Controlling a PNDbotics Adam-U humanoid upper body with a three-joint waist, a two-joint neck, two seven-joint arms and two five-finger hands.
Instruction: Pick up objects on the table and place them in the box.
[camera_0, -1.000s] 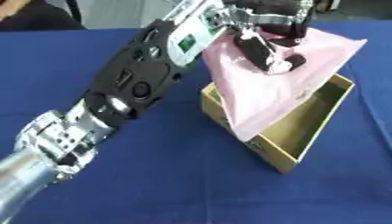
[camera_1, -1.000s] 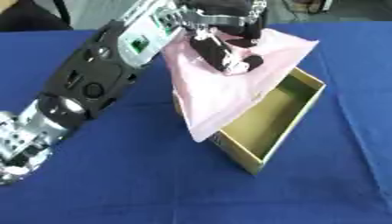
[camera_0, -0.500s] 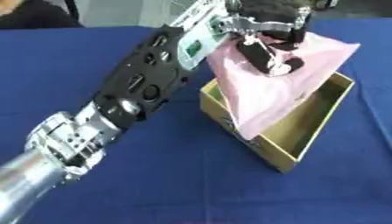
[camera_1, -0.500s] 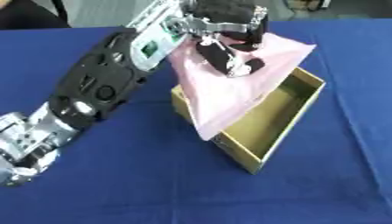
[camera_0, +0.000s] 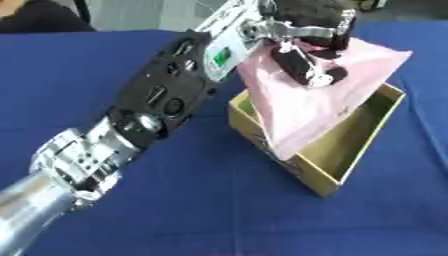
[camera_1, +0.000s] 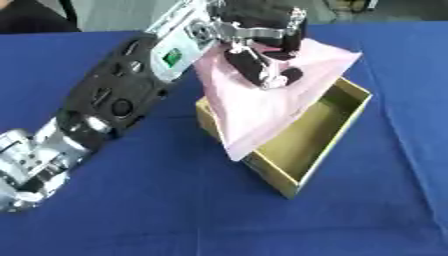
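The left robot hand (camera_0: 306, 47) reaches in from the lower left, its long black and silver arm (camera_0: 149, 115) crossing the blue table (camera_0: 175, 200) on a diagonal. The fingers (camera_0: 302, 67) are curled down onto a pink bag (camera_0: 319, 97) and pinch its upper part, so the hand has hold of the bag near the top. The bag looks soft and flat, like thin plastic or cloth. It hangs tilted over an open cardboard box (camera_1: 302, 170): the lower part of the bag hangs above the box, over its near left rim, one lower corner lies over the box's near wall, and the upper right corner of the bag sticks out above the far right rim. The box is shallow, yellow-brown, and stands at an angle on the table. The right robot hand does not show in either view.
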